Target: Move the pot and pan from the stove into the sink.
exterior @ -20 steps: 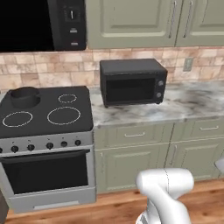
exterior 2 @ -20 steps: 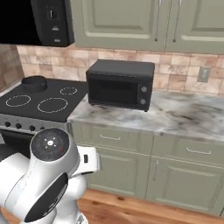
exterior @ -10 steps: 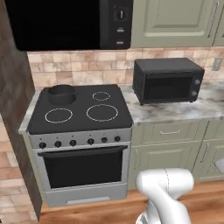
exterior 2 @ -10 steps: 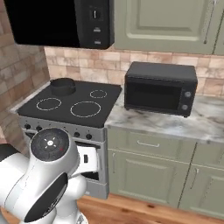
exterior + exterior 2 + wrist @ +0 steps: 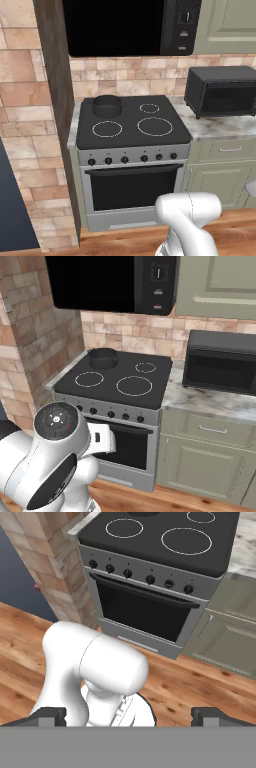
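Gripper (image 5: 129, 716) fingers stand spread wide with nothing between them, pointing down over the wooden floor (image 5: 200, 684) before the stove (image 5: 132, 131). On the stove's back-left burner sits the pot (image 5: 107, 105).

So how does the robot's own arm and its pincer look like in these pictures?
The arm is glossy white with rounded, tube-like links and dark grey joints. One joint cap is a dark disc with small pale marks and a red dot. The pincer has two small dark grey, blocky fingertips. No cables show.
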